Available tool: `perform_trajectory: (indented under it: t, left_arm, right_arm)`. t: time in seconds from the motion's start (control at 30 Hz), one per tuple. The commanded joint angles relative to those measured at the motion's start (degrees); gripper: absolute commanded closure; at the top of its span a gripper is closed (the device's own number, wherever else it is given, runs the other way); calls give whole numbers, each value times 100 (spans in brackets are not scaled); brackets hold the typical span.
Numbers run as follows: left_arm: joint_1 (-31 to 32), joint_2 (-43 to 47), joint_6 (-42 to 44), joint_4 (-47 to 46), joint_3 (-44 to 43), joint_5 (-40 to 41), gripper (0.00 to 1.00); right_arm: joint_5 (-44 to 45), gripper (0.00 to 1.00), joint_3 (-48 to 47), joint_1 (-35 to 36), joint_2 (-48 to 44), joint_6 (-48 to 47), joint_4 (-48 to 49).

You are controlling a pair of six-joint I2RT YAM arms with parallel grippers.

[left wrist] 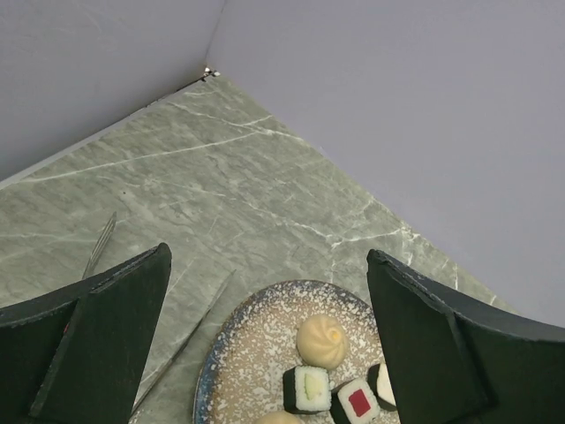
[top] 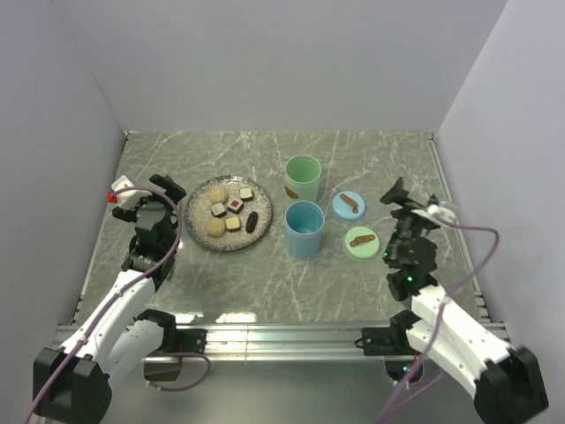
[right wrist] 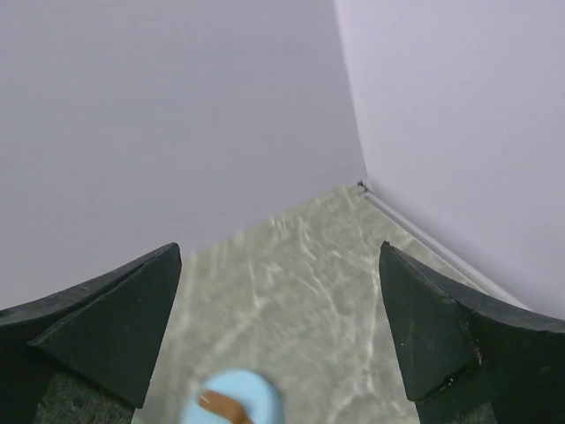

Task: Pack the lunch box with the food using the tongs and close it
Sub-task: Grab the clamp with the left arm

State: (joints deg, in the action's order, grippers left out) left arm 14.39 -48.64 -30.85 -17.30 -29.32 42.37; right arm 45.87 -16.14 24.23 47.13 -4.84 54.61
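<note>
1. The left end effector (left wrist: 267, 256) hovers with its fingers spread wide apart and holds nothing. The right end effector (right wrist: 281, 252) is spread the same way and is also empty.
2. The tongs (left wrist: 99, 247) lie flat on the surface (top: 265, 291), just left of the plate (left wrist: 256, 353) and below the left end effector. In the top view the left arm hides them.
3. Their long axis appears to run roughly near to far along the plate's left rim. The joined end is not visible.
4. The left arm is the nearer one. The right arm stands well apart at the right, beyond the containers.
5. The food (top: 217, 209) sits on the plate, left of centre: beige balls, dark-and-white cubes and a dark oblong piece.
6. The green container (top: 303, 177) stands far and the blue container (top: 305, 231) near, both uncovered and right of the plate. The blue lid (top: 348, 206) and green lid (top: 360, 242) lie right of them.
7. The plate rim lies just beside the tongs, so a descent probably needs the right finger kept clear of it.
</note>
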Motion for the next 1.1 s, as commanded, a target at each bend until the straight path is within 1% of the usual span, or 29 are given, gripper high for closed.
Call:
perform_trajectory:
  t: [0.0, 0.03, 0.07, 0.1, 0.13, 0.2, 0.23, 0.33, 0.37, 0.4, 0.5, 0.53, 0.6, 0.67, 0.7, 0.83, 0.97, 1.07]
  left_arm:
    - [20, 118, 44, -133, -126, 61, 1]
    - [28, 118, 18, -116, -135, 78, 1]
    - [20, 109, 18, -107, -127, 70, 1]
    - [20, 109, 9, -107, -126, 87, 1]
    - [20, 118, -8, -107, -118, 87, 1]
    - [20, 153, 0, -98, -118, 44, 0]
    - [20, 171, 9, -98, -109, 35, 1]
    - [20, 232, 0, -37, -109, 43, 0]
    - [20, 259, 0, 33, -118, 35, 0]
    - [20, 276, -9, 86, -126, 26, 0]
    - [20, 347, -70, 340, -179, 43, 1]
    - [20, 355, -114, 420, -197, 78, 1]
    - [20, 338, -149, 726, -276, 140, 1]
    - [20, 259, -298, 972, -390, 297, 0]
    - [20, 207, -377, 1279, -451, 359, 0]
    - [20, -215, -868, 2210, -776, 518, 1]
    - [28, -409, -1186, 2582, -716, 526, 1]
    - [28, -339, -1441, 2907, -619, 728, 0]
  right_arm:
    - [801, 0, -468, -49, -757, 735, -1308]
    - [662, 0, -634, -93, -889, 983, -1922]
    - [512, 0, -645, -146, -1064, 1177, -2015]
    - [302, 0, -627, -233, -1136, 1161, -2007]
    - [-152, 0, -505, -269, -1180, 1135, -1833]
    - [-594, 0, -225, -287, -1312, 1214, -1744]
    - [-701, 0, -66, -287, -1329, 1231, -1308]
    - [-1052, 0, 435, -287, -1356, 1311, -525]
    - [-1323, 0, 471, -287, -1330, 1215, -495]
    - [-1378, 0, 385, -296, -1286, 1214, -547]
    - [-1379, 0, -36, -287, -918, 1188, -1083]
    - [-1387, 0, -143, -305, -656, 1161, -1302]
    - [-1187, 0, -388, -296, -373, 1196, -1461]
    - [-976, 1, -477, -287, -4, 1301, -1453]
    - [-783, 1, -504, -287, 111, 1345, -1401]
    - [-553, 1, -662, -287, 655, 1442, -1312]
    - [-237, 0, -1004, -296, 1148, 1477, -1549]
    - [-279, 0, -1180, -401, 1430, 1652, -1743]
